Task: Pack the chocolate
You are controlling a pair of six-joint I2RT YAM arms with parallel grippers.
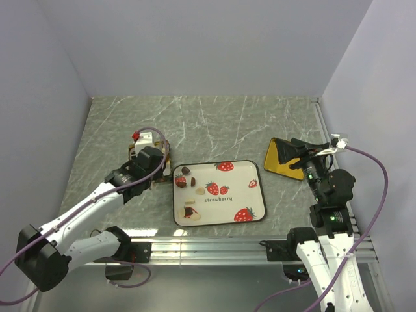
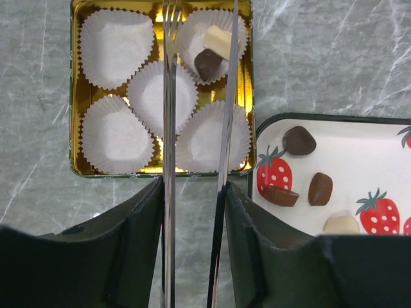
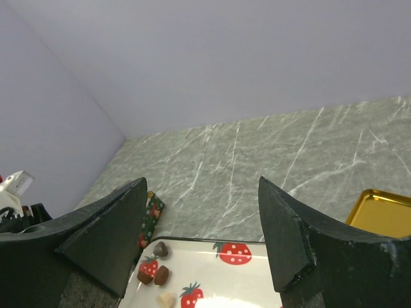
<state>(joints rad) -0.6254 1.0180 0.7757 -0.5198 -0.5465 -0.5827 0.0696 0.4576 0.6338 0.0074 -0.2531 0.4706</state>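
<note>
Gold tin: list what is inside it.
The gold tin holds five white paper cups. The top-right cup holds one dark chocolate and one cream-white piece; the other four look empty. The tongs cover thin strips across the middle.

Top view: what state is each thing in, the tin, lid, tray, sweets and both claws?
Square gold tin: open, lid off.
White paper cups: four empty, one filled.
Chocolate in cup: one dark, one cream.
White strawberry-print tray: flat on table.
Chocolate on tray: several lumps, unpacked.
Gold lid: off tin, lying by right gripper.
Thin metal tongs: tips apart, nothing between.
Left gripper: shut on tongs.
Right gripper: open, empty.
</note>
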